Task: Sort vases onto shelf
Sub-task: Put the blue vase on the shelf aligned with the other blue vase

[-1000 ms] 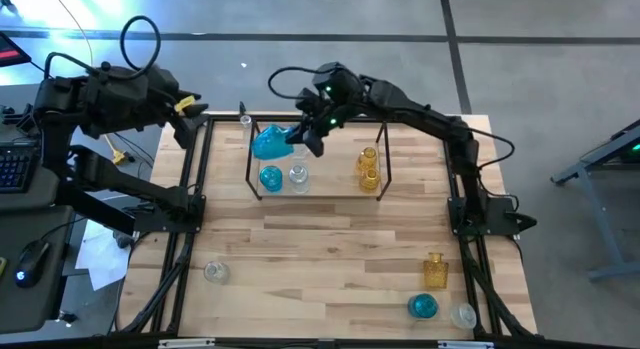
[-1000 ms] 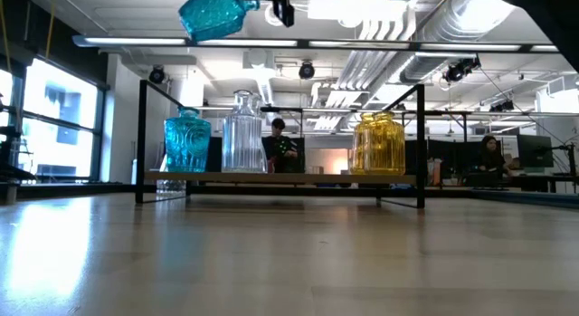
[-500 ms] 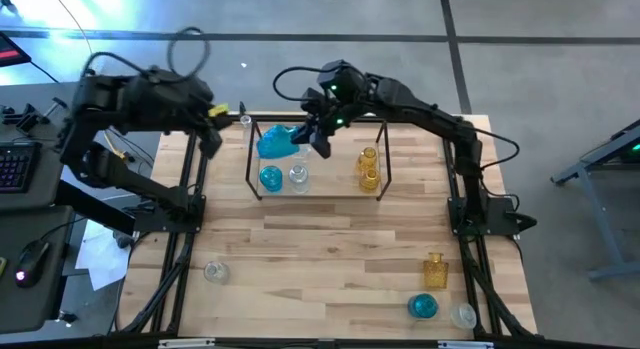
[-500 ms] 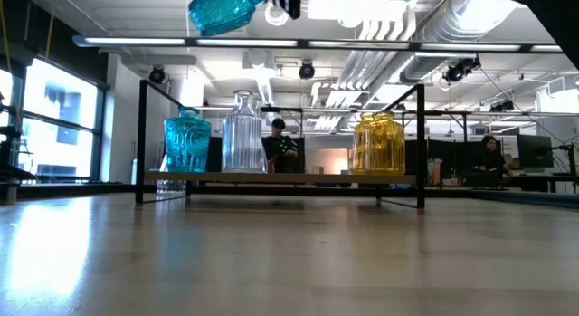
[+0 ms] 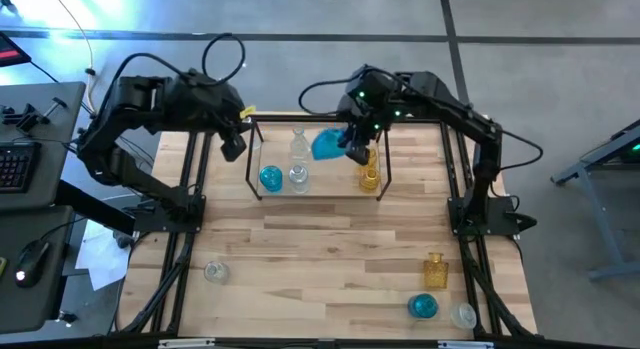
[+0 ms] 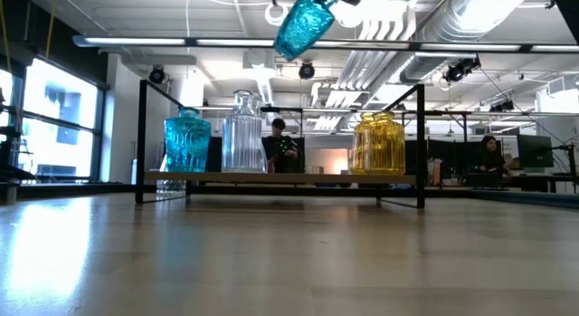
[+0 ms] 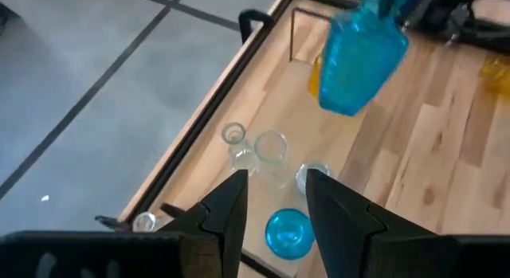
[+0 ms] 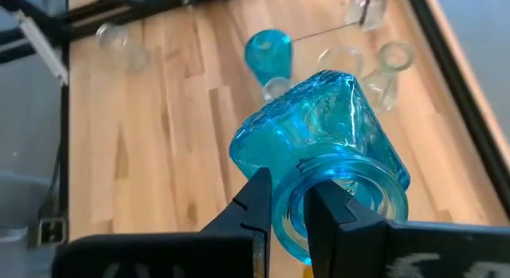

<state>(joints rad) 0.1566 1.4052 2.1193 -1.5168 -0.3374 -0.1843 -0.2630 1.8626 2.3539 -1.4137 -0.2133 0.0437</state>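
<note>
A blue squarish vase (image 5: 328,145) hangs tilted above the shelf (image 5: 316,193), toward twelve o'clock. On the shelf stand a blue vase (image 5: 270,177), clear ones (image 5: 298,175) and amber ones (image 5: 369,178). Toward five o'clock sit amber (image 5: 434,271), blue (image 5: 423,307) and clear vases (image 5: 463,315); a clear one (image 5: 216,272) sits at seven.

Keyboard (image 5: 10,167), mouse (image 5: 31,259), papers (image 5: 95,257) beside table (image 5: 330,249)
</note>
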